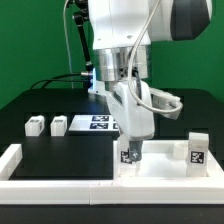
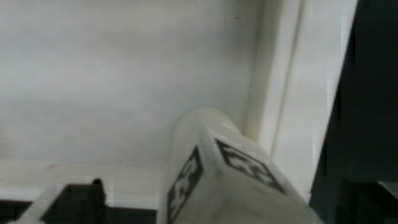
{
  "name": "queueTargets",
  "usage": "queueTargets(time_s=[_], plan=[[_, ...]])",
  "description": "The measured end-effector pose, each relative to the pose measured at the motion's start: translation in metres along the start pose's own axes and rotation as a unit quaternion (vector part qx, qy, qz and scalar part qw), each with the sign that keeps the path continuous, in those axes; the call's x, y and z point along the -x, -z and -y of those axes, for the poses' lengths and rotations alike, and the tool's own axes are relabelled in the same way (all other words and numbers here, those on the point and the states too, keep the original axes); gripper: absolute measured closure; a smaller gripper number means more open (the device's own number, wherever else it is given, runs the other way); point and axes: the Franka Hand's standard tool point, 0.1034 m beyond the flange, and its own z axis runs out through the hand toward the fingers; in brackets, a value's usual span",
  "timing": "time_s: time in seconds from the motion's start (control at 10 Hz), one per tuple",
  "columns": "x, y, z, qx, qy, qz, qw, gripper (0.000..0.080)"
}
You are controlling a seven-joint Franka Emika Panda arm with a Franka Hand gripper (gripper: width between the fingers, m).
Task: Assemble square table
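Leg [image 2: 222,168] stands betw tool [image 2: 228,204]'s spread jaws, no contact

No text is legible; only patterned tags [image 2: 246,172] mark the legs [image 1: 196,152].

First leg [image 1: 33,126] and second leg [image 1: 58,125] side by side, far left on counter [image 1: 65,155]; marker board [image 1: 100,122] just right of them. Square slab [image 1: 160,166] near right: third leg [image 1: 130,155] at its left end, fourth leg [image 1: 196,150] at its right end.
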Motion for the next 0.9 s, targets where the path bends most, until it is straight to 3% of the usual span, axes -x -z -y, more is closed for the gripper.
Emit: queueTargets(time_s=[0.2, 0.4, 0.5, 0.6, 0.7, 0.8, 0.9], plan=[[0.0, 0.0, 0.0, 0.0, 0.094, 0.0, 0.996, 0.015], [0.003, 0.004, 0.007, 0.0, 0.271, -0.008, 0.963, 0.015], [-0.003, 0.008, 0.012, -0.003, 0.382, -0.011, 0.924, 0.015], [-0.006, 0.008, 0.012, -0.004, 0.412, -0.011, 0.911, 0.015], [-0.005, 0.007, 0.012, -0.004, 0.401, -0.011, 0.916, 0.015], [-0.004, 0.007, 0.012, -0.004, 0.394, -0.011, 0.919, 0.0243], [-0.005, 0.007, 0.012, -0.004, 0.392, -0.011, 0.92, 0.0243]])
